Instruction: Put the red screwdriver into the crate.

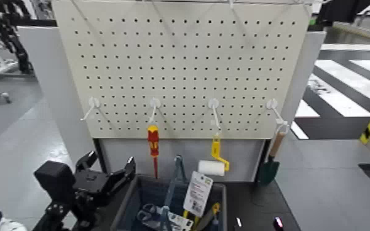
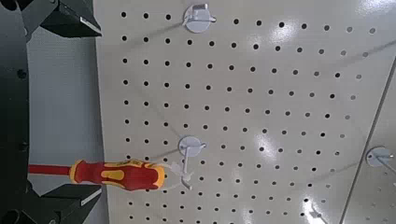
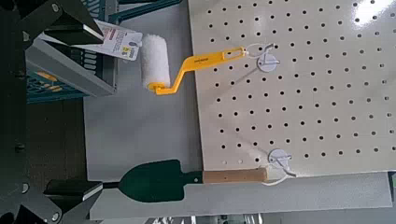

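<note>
The red screwdriver (image 1: 153, 148) hangs tip down from the second hook of the cream pegboard (image 1: 181, 61), just above the crate's far left corner. In the left wrist view the screwdriver (image 2: 107, 174) lies close to one finger (image 2: 73, 194). My left gripper (image 1: 109, 166) is open and empty, low at the left, just left of the screwdriver's shaft and apart from it; it also shows in the left wrist view (image 2: 56, 107). The dark grey-blue crate (image 1: 125, 206) stands below the board. My right gripper (image 3: 56, 110) is open and empty, facing the board's right side.
A yellow-handled white paint roller (image 1: 213, 163) hangs on the third hook and a dark green trowel (image 1: 270, 164) on the fourth. The first hook (image 1: 92, 105) is bare. The crate holds scissors (image 1: 147, 215) and tagged tools (image 1: 196, 193).
</note>
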### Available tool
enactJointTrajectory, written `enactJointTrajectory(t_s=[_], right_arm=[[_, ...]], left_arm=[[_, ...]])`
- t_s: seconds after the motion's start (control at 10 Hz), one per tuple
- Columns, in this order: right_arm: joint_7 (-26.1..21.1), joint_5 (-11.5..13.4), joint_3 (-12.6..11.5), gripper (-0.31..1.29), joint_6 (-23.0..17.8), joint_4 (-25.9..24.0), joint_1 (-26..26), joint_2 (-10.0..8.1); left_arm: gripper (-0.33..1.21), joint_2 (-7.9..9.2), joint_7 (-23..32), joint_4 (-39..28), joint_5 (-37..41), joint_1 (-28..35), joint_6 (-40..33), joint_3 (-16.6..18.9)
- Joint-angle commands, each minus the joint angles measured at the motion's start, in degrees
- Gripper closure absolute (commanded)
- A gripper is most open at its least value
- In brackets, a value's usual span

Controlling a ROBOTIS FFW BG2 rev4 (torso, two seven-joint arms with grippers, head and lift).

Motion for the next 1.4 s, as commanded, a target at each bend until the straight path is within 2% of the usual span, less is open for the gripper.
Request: enactJointTrajectory(t_s=[0.1,0.4,0.7,0.9,1.4], right_arm=[[0.0,0.0,0.07,0.19,0.0,0.0,-0.06,0.0],[0.0,0.0,0.07,0.19,0.09,0.0,0.03,0.09],[0.0,0.0,0.07,0.19,0.09,0.0,-0.06,0.18],[0.0,0.0,0.07,0.19,0.0,0.09,-0.06,0.18],[0.08,-0.09,0.33,0.19,-0.26,0.35,-0.41,0.18]], left_arm=[[0.11,0.07,-0.19,0.24,0.8,-0.63,2.56,-0.06],[0.11,1.12,-3.88,2.88,1.85,-3.71,5.81,-0.59],[0.11,3.5,-10.12,5.78,2.03,-8.01,9.68,-1.56],[0.11,4.46,-13.2,8.24,2.91,-10.91,10.47,-2.35],[0.12,7.36,-20.94,15.45,6.25,-18.74,11.88,-6.48]])
